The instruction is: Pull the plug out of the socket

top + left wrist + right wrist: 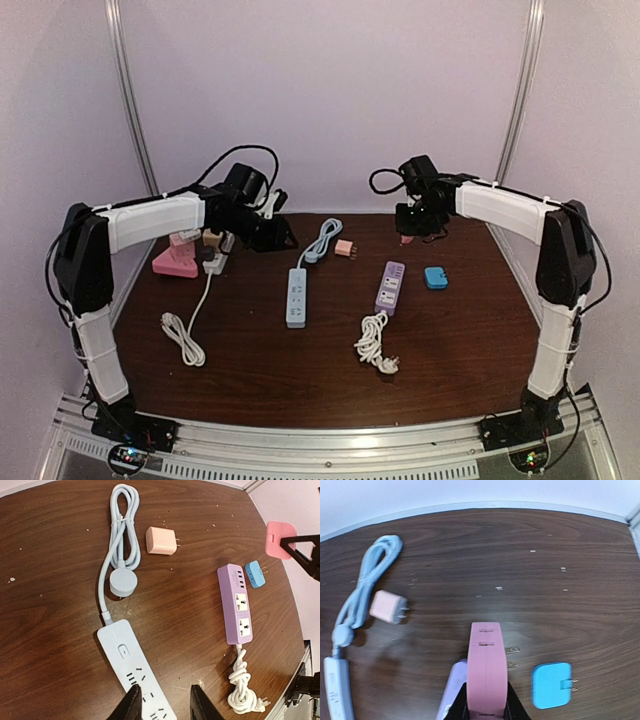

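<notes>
No lettering, brand or number can be read anywhere. The purple strip (pixel 234 605) has faint marks beside its sockets, too small to make out. The blue strip (pixel 131 666) has a small symbol on its button, and it cannot be read either.

Top view: looks down from high behind both arm bases (pixel 135 428), far off, taking in the whole surface (pixel 300 385). Left wrist: hangs well above it, facing down toward the blue strip (pixel 135 675), peach charger (pixel 160 541) and purple strip (pixel 234 605). Right wrist: sits lower, close behind the pink plug (pixel 487 675), facing the back wall (pixel 470 492). Shares charger, both strips and blue adapter (pixel 550 685) with the others.
</notes>
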Available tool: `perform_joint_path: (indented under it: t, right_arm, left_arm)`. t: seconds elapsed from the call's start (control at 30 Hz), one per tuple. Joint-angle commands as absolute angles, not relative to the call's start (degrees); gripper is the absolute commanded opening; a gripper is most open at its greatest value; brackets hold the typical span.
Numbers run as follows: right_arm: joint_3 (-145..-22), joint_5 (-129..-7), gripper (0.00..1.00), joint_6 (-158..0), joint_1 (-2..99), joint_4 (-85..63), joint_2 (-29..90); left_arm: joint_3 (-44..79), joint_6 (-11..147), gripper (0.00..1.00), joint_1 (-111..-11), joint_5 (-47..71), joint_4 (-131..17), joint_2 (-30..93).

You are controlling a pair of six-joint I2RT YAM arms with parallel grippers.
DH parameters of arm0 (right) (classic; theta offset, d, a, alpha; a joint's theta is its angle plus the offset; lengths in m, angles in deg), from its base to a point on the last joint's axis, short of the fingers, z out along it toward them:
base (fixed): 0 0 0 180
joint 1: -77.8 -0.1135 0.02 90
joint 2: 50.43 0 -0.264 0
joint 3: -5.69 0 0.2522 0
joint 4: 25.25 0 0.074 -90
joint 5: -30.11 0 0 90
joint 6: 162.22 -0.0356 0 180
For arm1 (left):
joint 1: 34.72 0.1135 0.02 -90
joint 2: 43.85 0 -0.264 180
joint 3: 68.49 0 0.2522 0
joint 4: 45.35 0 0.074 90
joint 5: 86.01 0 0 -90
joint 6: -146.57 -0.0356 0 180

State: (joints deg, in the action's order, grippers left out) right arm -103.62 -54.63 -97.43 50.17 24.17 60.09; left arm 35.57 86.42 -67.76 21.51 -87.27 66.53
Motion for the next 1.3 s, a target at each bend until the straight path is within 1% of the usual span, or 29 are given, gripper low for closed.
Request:
perform_joint_path:
  t: [0.0, 0.17, 0.4, 0.77, 0.87, 1.07, 1.27]
  right_arm:
    - [-108.7, -36.4, 0.0, -91.7, 53.3, 35.5, 66.7]
    - [-114.1, -29.1, 0.0, -89.9, 55.8, 39.0, 73.5]
    - [-119.7, -25.3, 0.0, -87.9, 58.7, 40.5, 80.8]
    - [-124.1, -27.5, 0.15, -85.6, 59.8, 40.1, 86.2]
    - [-125.2, -28.6, 0.19, -85.4, 59.8, 40.1, 86.8]
    - [-126.5, -31.0, 0.31, -85.3, 59.8, 40.1, 87.5]
    - [-126.4, -34.3, 0.39, -85.9, 59.7, 39.8, 87.3]
  left_arm:
    - [32.1, 85.1, 0.33, -67.5, 18.6, -88.1, 62.0]
    - [29.5, 85.0, 0.33, -67.5, 17.7, -89.0, 59.0]
    - [27.6, 85.0, 0.33, -67.5, 16.4, -89.8, 56.7]
    - [26.4, 85.9, 0.34, -67.5, 17.4, -88.5, 56.4]
    - [26.0, 86.1, 0.34, -67.5, 17.4, -88.2, 56.3]
    - [26.0, 86.1, 0.34, -67.5, 17.2, -88.1, 56.1]
    - [26.0, 86.3, 0.34, -67.5, 16.7, -87.9, 56.1]
